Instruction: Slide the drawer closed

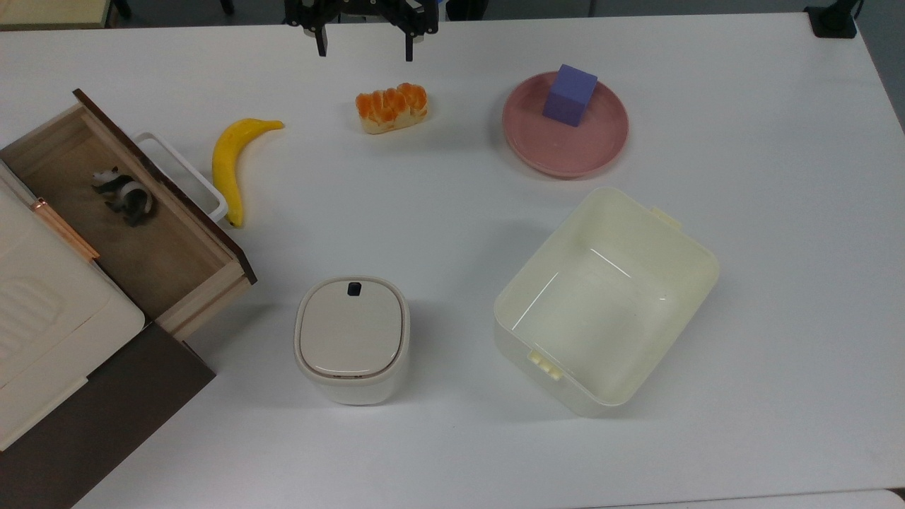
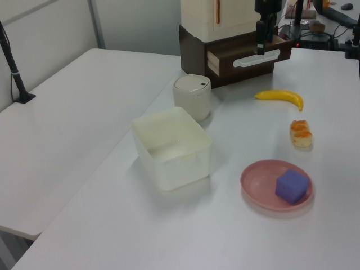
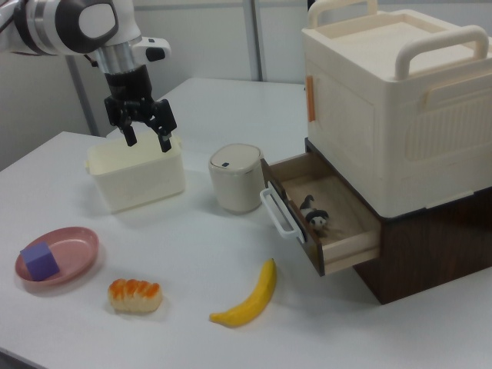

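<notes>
The drawer [image 1: 166, 251] stands pulled out of the dark brown cabinet [image 1: 99, 417] at the top view's left. It is a light-wood box with a dark brown front and a white loop handle [image 1: 185, 172]. A small black-and-white toy [image 1: 121, 194] lies inside it. In the right view the open drawer [image 3: 338, 231] juts toward the table's middle, its handle [image 3: 278, 213] leading. My gripper [image 1: 365, 48] hangs open and empty at the top view's upper edge, well apart from the drawer. The right view has the gripper [image 3: 148, 140] raised above the table.
A banana [image 1: 233, 159] lies just beside the handle. An orange-topped pastry [image 1: 392, 108] sits below the gripper. A pink plate [image 1: 565, 159] carries a purple block [image 1: 571, 94]. A cream bin [image 1: 693, 247] and a white lidded container [image 1: 351, 339] stand mid-table. A cream box [image 1: 42, 311] tops the cabinet.
</notes>
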You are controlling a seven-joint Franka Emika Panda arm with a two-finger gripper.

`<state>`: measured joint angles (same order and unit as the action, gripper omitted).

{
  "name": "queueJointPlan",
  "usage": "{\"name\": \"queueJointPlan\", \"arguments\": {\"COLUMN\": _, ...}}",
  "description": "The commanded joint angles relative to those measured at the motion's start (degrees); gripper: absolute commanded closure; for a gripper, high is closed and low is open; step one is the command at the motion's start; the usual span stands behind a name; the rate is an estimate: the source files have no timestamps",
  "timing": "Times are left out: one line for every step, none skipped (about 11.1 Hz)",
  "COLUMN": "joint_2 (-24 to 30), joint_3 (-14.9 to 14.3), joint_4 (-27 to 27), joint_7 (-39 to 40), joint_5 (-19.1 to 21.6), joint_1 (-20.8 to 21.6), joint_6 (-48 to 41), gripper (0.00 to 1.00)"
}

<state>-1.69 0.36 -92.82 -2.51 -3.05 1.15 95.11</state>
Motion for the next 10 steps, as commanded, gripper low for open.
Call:
{"name": "queueJointPlan", "arguments": {"joint_2": 0.29, "joint_3": -0.28, "joint_4": -0.70, "joint_7": 3.35, "joint_5": -0.03, "joint_1": 0.96, "joint_6": 0.08, "gripper": 0.29}}
{"name": "queueJointPlan", "arguments": {"joint_2": 0.29, "joint_3": -0.28, "joint_4": -0.61, "joint_7": 3.91, "joint_5": -0.02, "joint_1": 0.96, "joint_6": 0.08, "gripper": 0.39}}
{"name": "queueJointPlan", "arguments": {"joint_2": 0.29, "joint_3": -0.28, "joint_4": -0.70, "joint_7": 4.00, "joint_5": -0.02, "joint_1": 0.96, "joint_6": 0.08, "gripper": 0.44}}
{"name": "queueJointPlan", "arguments": {"joint_2": 0.29, "joint_3": -0.28, "joint_4": -0.61, "joint_7": 4.00, "joint_5": -0.02, "joint_1": 0.96, "joint_6": 0.08, "gripper": 0.47}}
{"name": "queueJointPlan", "arguments": {"joint_2": 0.29, "joint_3": -0.28, "joint_4": -0.70, "joint_7": 4.00, "joint_5": -0.02, "joint_1": 0.96, "joint_6": 0.08, "gripper": 0.56}}
{"name": "queueJointPlan", "arguments": {"joint_2": 0.29, "joint_3": -0.28, "joint_4": -0.61, "joint_7": 4.00, "joint_5": -0.02, "joint_1": 0.96, "joint_6": 0.08, "gripper": 0.66}}
{"name": "queueJointPlan", "arguments": {"joint_2": 0.29, "joint_3": -0.28, "joint_4": -0.70, "joint_7": 4.00, "joint_5": -0.02, "joint_1": 1.05, "joint_6": -0.01, "gripper": 0.79}}
{"name": "queueJointPlan", "arguments": {"joint_2": 0.29, "joint_3": -0.28, "joint_4": -0.70, "joint_7": 4.00, "joint_5": -0.02, "joint_1": 0.96, "joint_6": -0.01, "gripper": 0.95}}
{"name": "queueJointPlan", "arguments": {"joint_2": 0.29, "joint_3": -0.28, "joint_4": -0.70, "joint_7": 4.00, "joint_5": -0.02, "joint_1": 0.96, "joint_6": -0.01, "gripper": 1.00}}
{"name": "queueJointPlan", "arguments": {"joint_2": 0.29, "joint_3": -0.28, "joint_4": -0.70, "joint_7": 4.00, "joint_5": -0.02, "joint_1": 0.96, "joint_6": 0.07, "gripper": 1.00}}
